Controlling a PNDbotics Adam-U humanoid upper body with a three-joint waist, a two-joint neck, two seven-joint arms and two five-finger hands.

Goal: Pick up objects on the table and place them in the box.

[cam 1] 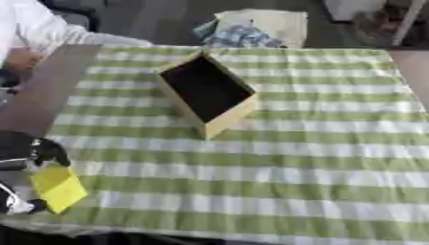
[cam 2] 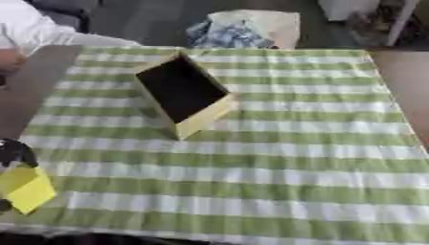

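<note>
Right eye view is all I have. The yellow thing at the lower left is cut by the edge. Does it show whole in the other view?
Observer: Yes. In the left eye view the yellow thing shows whole, a tilted block.
Operator: Does the left hand hold it?
Observer: It seems so. The left hand curls dark fingers onto its top corner, and another dark tip sits at its lower left corner.
Operator: Is the right hand anywhere?
Observer: No, the right hand shows in neither view.
</note>
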